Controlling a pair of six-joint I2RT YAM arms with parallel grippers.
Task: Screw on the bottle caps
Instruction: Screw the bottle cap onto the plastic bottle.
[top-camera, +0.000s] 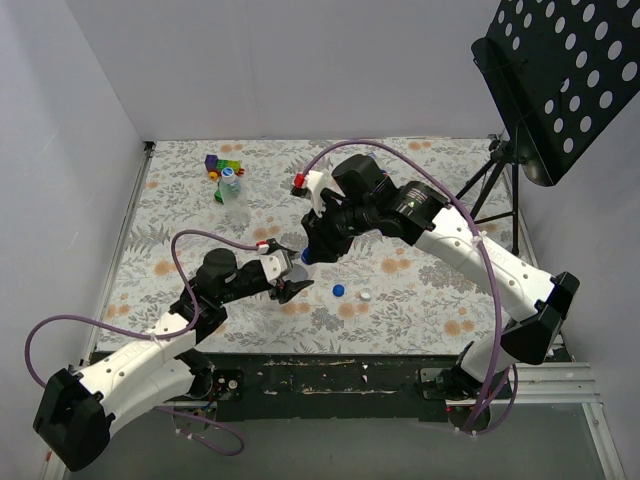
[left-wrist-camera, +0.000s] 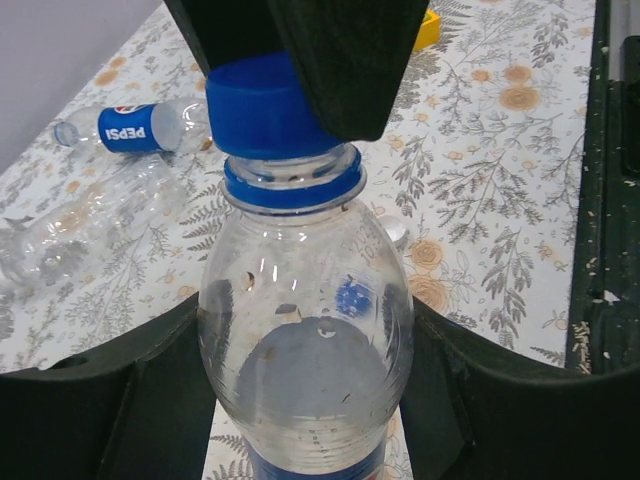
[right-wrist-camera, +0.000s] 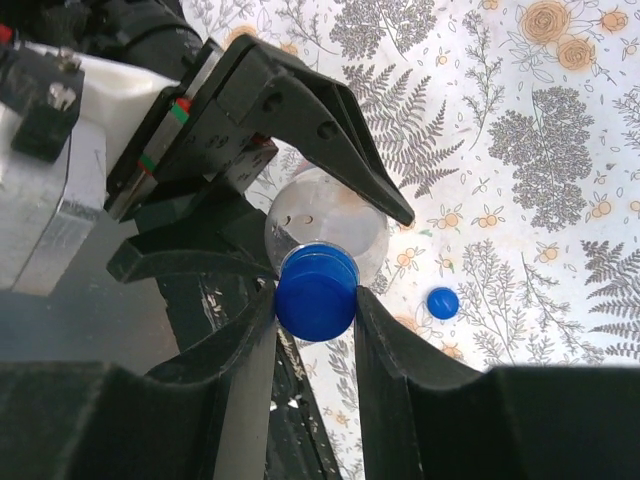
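My left gripper (left-wrist-camera: 305, 400) is shut on a clear Pepsi bottle (left-wrist-camera: 305, 340) and holds it upright by its body; in the top view the gripper (top-camera: 290, 283) is at the table's middle. My right gripper (right-wrist-camera: 316, 295) is shut on a blue cap (right-wrist-camera: 316, 290) that sits on this bottle's neck (right-wrist-camera: 325, 215). The cap (left-wrist-camera: 262, 105) looks slightly tilted above the blue neck ring. The right gripper (top-camera: 310, 255) stands directly over the left one. A loose blue cap (top-camera: 338, 291) and a white cap (top-camera: 366, 295) lie on the table to the right.
A capped bottle (top-camera: 231, 190) stands at the back left beside coloured toy blocks (top-camera: 222, 165). A Pepsi-labelled bottle (left-wrist-camera: 130, 125) and a crinkled clear one (left-wrist-camera: 80, 225) lie on the table beyond the held bottle. A black music stand (top-camera: 560, 80) rises at the right.
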